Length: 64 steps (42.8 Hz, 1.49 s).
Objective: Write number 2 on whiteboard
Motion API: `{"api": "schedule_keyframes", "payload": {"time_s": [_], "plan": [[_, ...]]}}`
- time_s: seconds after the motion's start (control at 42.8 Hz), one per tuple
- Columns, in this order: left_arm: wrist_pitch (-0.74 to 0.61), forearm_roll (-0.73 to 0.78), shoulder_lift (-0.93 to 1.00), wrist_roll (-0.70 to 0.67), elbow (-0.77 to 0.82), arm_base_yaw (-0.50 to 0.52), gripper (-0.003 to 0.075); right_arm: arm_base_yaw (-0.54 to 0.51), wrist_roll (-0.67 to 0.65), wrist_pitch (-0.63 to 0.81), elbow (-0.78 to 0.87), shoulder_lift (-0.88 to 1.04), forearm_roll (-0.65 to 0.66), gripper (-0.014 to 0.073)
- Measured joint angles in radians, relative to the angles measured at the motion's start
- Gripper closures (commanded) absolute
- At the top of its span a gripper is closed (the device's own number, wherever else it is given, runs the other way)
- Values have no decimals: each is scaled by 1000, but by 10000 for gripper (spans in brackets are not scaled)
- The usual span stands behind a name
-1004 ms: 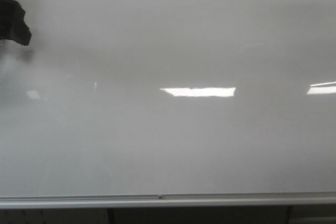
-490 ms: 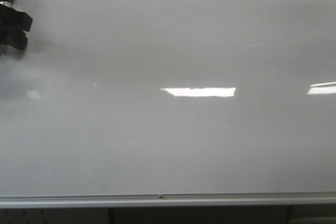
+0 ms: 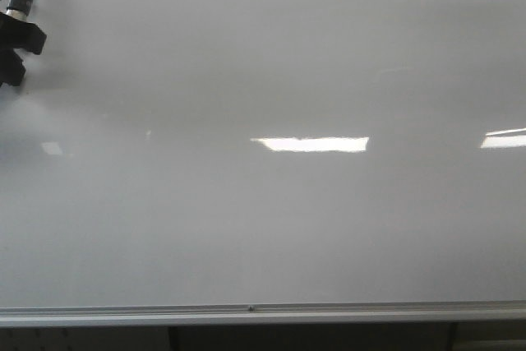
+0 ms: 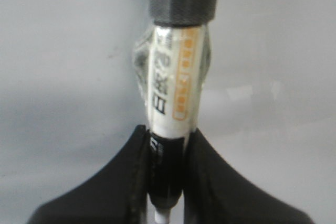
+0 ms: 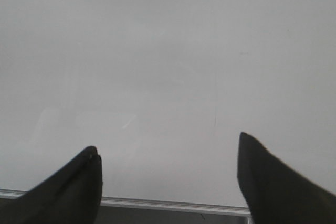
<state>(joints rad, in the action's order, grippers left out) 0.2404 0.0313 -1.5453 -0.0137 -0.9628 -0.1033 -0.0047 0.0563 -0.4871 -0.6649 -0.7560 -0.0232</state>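
Front: glossy pale grey-white whiteboard is filling the view, no digit showing; black left gripper sitting at 10 o'clock. Left wrist: jaws clamping a white-labelled black marker. Right wrist: black right gripper gaping, holding nothing, facing the board.

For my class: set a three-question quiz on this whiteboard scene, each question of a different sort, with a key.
1. True or false: a "2" is already written on the whiteboard.
2. What does the left gripper hold? A) eraser B) marker C) nothing
3. Fill in: the right gripper has its jaws ____.

Key: 1 false, no digit shows; 2 B; 3 open, with nothing between them.
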Motion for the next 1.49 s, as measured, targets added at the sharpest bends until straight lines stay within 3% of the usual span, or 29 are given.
{"api": "schedule_keyframes", "payload": {"time_s": [0.187,0.35,0.514,0.63,0.77,0.934,1.214,1.494], "plan": [[257,24,80,70,-75,0,741,0,0,-105,-46,-24,-17,34],[497,-37,138,245,-162,-25,741,0,20,-225,-122,-75,-42,34],[702,-226,171,535,-229,-79,741,0,158,-332,-193,-133,-156,34],[808,-323,174,681,-266,-143,741,2,349,-400,-228,-177,-290,34],[854,-354,174,774,-287,-258,741,23,652,-487,-267,-236,-478,34],[877,-356,174,812,-287,-393,741,133,905,-562,-317,-298,-608,34],[881,-345,174,820,-287,-545,741,379,1015,-580,-444,-391,-620,34],[881,-339,174,827,-287,-597,741,511,1020,-601,-591,-533,-620,34]]}}
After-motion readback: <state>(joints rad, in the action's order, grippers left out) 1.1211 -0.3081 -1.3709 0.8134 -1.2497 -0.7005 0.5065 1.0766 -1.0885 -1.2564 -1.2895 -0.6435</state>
